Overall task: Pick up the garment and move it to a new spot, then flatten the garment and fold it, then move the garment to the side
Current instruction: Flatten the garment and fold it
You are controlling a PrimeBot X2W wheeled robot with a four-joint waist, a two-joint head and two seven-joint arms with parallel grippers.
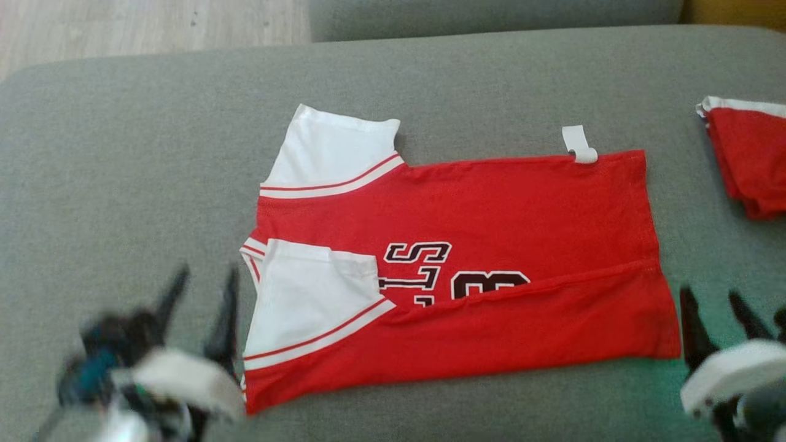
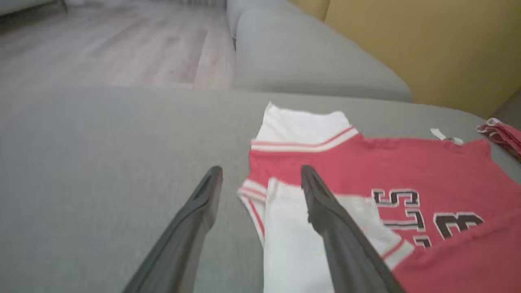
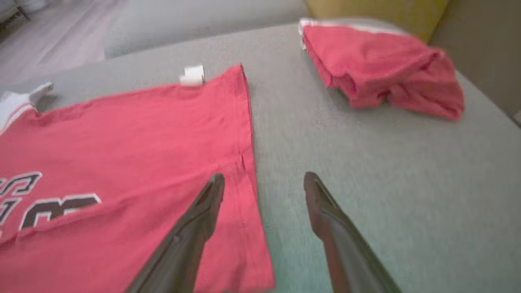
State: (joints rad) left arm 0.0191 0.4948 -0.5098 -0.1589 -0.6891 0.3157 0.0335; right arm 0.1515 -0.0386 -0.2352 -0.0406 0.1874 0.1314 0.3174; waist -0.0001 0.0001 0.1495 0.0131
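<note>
We are viewing the red shirt (image 1: 491, 209) lying flat at the centre of the grey cushion (image 1: 123, 153), with its near long edge folded inward. Our left gripper (image 1: 207, 274) is standing at eight o'clock of it, fingers spread and empty. Our right gripper (image 1: 709, 294), likewise spread, is standing at four o'clock. A second red garment (image 1: 749, 159) is lying at two o'clock.

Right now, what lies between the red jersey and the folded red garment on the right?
Nothing: just bare grey sofa cushion between the red jersey and the folded red garment, clearest in the right wrist view.
</note>
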